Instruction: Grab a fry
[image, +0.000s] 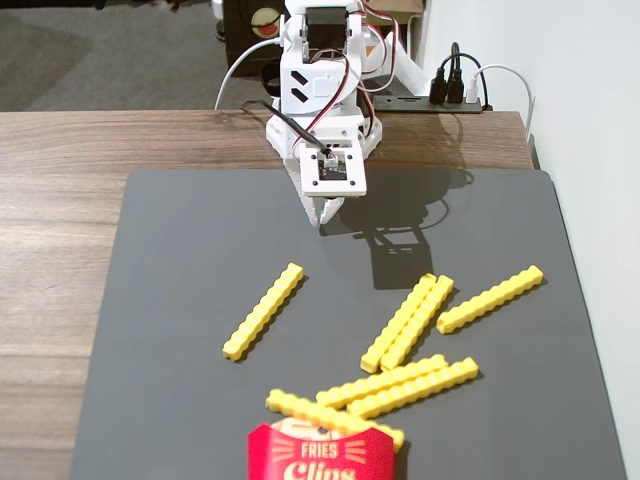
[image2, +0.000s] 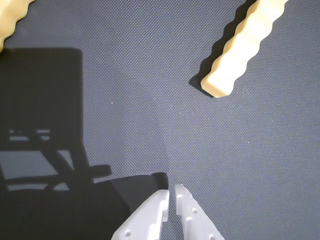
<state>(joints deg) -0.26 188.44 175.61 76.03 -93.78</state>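
Observation:
Several yellow ridged fries lie on the dark grey mat. One fry lies alone at the left of the fixed view; the near end of a fry shows at the upper right of the wrist view. Others lie in a loose group and one apart at the right. My white gripper hangs near the mat's far edge, well short of all fries. In the wrist view its tips are nearly together with nothing between them.
A red "Fries Clips" carton stands at the mat's near edge with fries at its mouth. The arm's base and cables sit on the wooden table behind the mat. A white wall bounds the right side.

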